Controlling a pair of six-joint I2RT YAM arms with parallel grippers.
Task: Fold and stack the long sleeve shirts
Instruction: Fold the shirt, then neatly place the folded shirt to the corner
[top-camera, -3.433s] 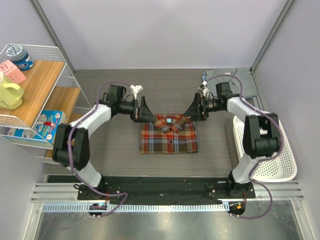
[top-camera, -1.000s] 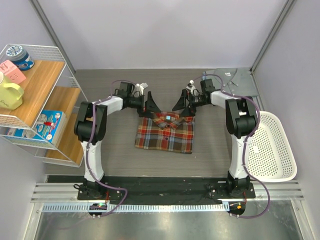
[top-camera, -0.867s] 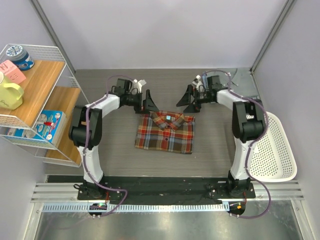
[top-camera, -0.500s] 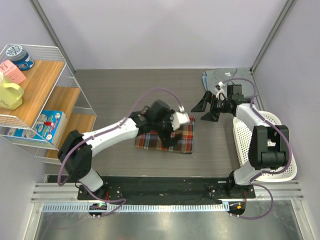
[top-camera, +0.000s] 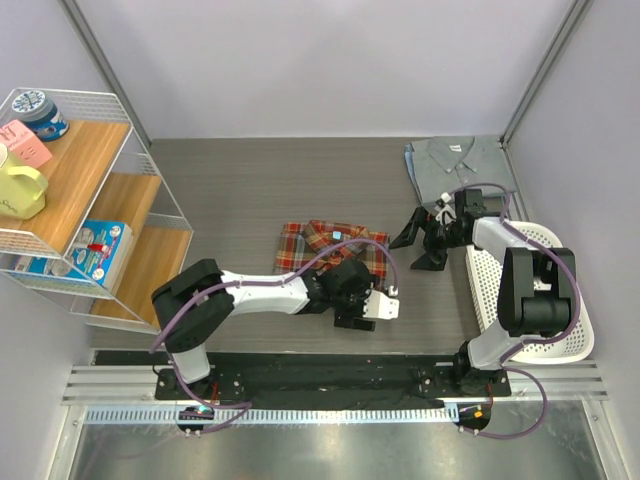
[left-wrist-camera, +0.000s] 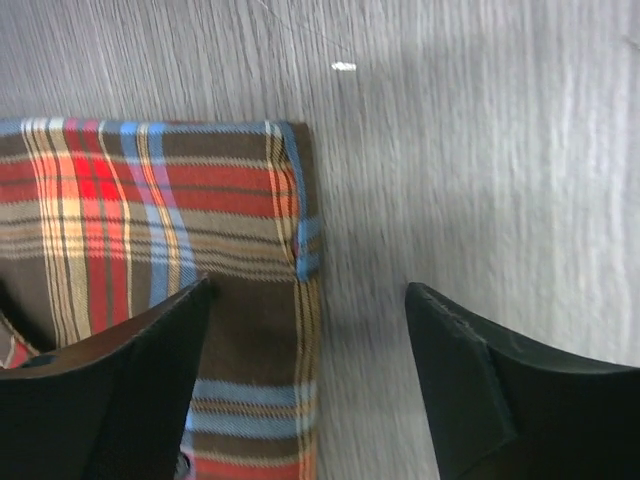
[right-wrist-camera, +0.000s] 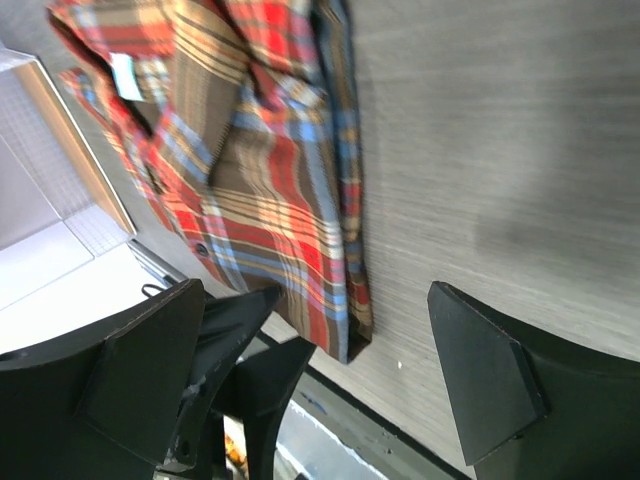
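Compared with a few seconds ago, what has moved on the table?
The left end effector swung from the plaid shirt's collar end to its near right corner, open astride the edge. The right end effector pulled back rightward, open. The plaid shirt barely shifted; grey shirt and basket stayed put.

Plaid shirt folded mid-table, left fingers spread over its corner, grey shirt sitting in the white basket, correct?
No: the grey shirt is not in the white basket; it lies on the table at the far right corner, beyond the basket, as the top view shows. The plaid shirt is folded mid-table, with the left fingers spread over its corner.
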